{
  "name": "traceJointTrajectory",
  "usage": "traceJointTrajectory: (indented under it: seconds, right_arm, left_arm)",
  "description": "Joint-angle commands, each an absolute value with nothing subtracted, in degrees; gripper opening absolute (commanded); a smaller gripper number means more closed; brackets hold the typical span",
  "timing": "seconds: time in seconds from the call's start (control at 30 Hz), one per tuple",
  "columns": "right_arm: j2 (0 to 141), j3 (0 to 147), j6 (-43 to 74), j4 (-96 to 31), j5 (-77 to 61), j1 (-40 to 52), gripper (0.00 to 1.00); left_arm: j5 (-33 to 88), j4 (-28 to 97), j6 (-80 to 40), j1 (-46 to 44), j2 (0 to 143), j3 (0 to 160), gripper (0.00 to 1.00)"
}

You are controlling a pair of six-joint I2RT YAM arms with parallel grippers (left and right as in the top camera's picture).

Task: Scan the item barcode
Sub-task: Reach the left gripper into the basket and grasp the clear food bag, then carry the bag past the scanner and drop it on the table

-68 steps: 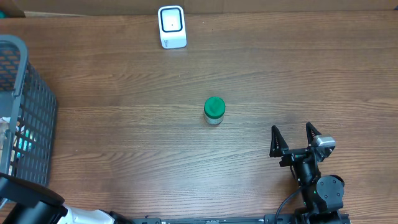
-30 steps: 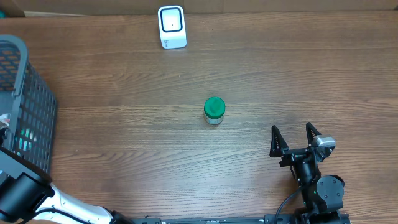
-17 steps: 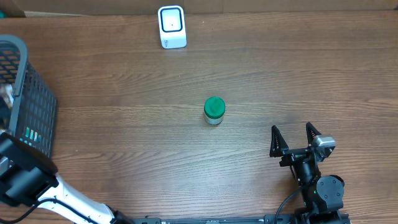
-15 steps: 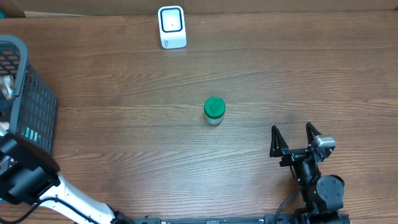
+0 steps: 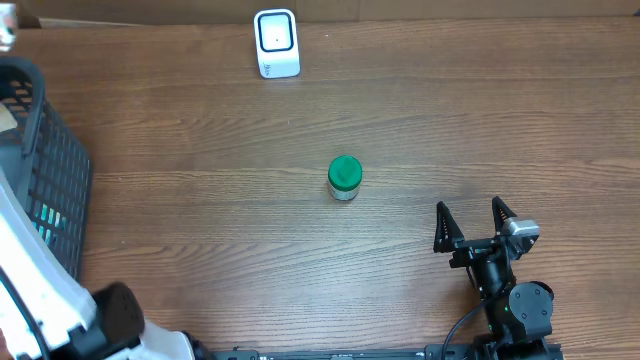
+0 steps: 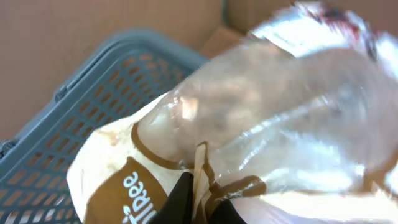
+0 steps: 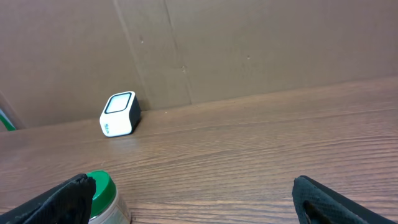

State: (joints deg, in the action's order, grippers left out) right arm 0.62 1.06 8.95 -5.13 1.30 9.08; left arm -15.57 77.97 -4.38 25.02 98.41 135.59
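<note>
My left gripper (image 6: 202, 190) is shut on the item, a clear plastic bag (image 6: 280, 112) with a brown-and-white label, and pinches its film between the black fingers. The bag hangs above the grey basket (image 6: 93, 93) and fills most of the left wrist view. From overhead only the left arm's white link (image 5: 30, 280) shows, at the left edge. The white barcode scanner (image 5: 276, 43) with its dark window stands at the table's far edge, also seen as the scanner (image 7: 118, 114) in the right wrist view. My right gripper (image 5: 475, 225) rests open at the near right, holding nothing.
A green-lidded jar (image 5: 344, 178) stands upright mid-table, well to the left of the right gripper. The mesh basket (image 5: 55, 170) takes up the left edge. A brown cardboard wall (image 7: 249, 43) backs the table.
The left arm has risen out of the basket with the bag in its grip and swung toward the far left corner. The right arm, jar and scanner have not moved.
</note>
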Motion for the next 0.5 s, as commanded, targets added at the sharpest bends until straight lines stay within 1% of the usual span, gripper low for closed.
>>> traceJointTrajectory:
  seconds: [0.0,0.23,0.3,0.37,0.47]
  right_arm:
    - [0.2,0.5,8.7,-4.8,1.1,8.9,1.00]
    - [0.2,0.5,8.7,-4.8,1.1,8.9,1.00]
    - [0.2,0.5,8.7,-4.8,1.1,8.9,1.00]
    - [0.2,0.5,8.7,-4.8,1.2,8.9,1.00]
    - [0.2,0.5,8.7,-4.8,1.2,8.9,1.00]
  left_arm:
    - [-15.4,77.8,-5.8,24.3,96.3,136.5,0.04]
    - [-15.0,77.5,-5.9,24.3,95.0,136.5,0.04]
    - [-11.5,77.5,-7.0,23.6,94.0,136.5,0.04]
    - [-4.7,78.5,-10.3,21.7,93.2,136.5,0.04]
    - [4.4,83.5,-16.6,16.4,93.5,136.1,0.04]
